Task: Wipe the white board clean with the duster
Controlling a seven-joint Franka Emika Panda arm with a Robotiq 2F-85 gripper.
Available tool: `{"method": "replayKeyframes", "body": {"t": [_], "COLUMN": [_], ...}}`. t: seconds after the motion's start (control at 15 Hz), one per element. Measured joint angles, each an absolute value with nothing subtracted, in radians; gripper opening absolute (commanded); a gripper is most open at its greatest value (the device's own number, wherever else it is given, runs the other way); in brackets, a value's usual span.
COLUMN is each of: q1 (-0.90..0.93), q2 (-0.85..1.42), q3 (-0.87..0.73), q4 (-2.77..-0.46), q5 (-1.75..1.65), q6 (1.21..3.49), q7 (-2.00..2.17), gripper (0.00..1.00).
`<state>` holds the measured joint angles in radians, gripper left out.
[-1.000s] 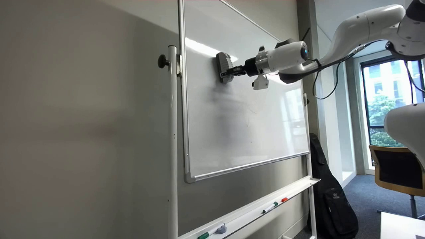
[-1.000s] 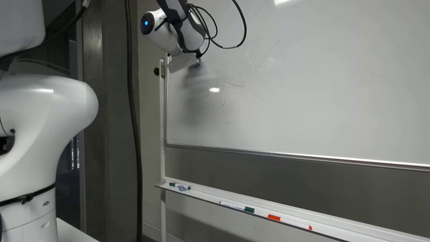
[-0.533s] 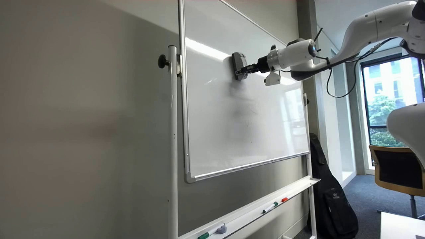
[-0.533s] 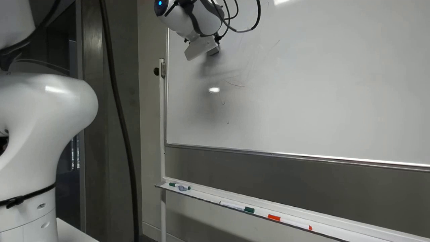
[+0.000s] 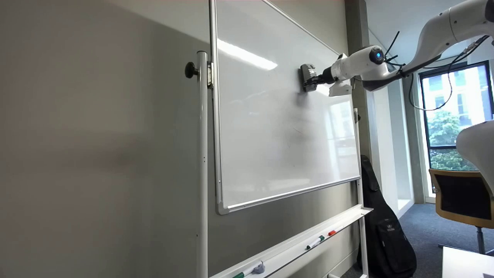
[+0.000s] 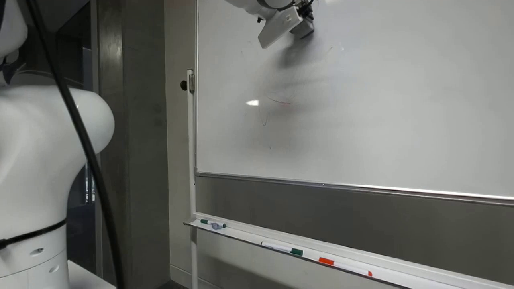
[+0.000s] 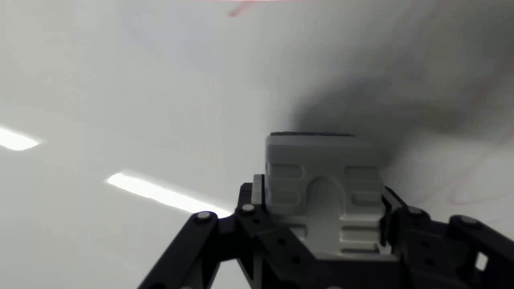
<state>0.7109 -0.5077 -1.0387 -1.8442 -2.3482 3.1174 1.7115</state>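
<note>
The fingers (image 7: 257,220) clasp the grey duster (image 7: 323,192) from both sides, parted by its width, and hold it high at the white board (image 5: 262,146), contact with it unclear; thin strokes (image 6: 278,101) show lower down, and markers (image 6: 283,247) lie on the ledge (image 6: 243,234) beneath

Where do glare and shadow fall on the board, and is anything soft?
Both exterior views: glare on the board, soft shadow below the duster. Wrist view: glare streaks left of the duster, dark shadow above and right of it, red marks faint and soft-edged.
</note>
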Motion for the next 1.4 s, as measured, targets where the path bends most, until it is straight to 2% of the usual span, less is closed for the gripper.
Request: {"method": "replayKeyframes", "body": {"t": [0.33,0.6,1.0,1.4], "q1": [0.479,0.419,0.513,0.652], "q2": [-0.412,-0.354,-0.331,-0.387], "q3": [-1.032,-0.982,-0.937,-1.008], "q4": [-1.812,-1.821,-1.848,-1.888], "q5": [-2.131,-2.048,-2.061,-2.191], "q6": [3.116,3.109,3.108,3.108], "q7": [1.618,1.570,1.609,1.770], "gripper": [0.38,0.38,0.38,0.38]}}
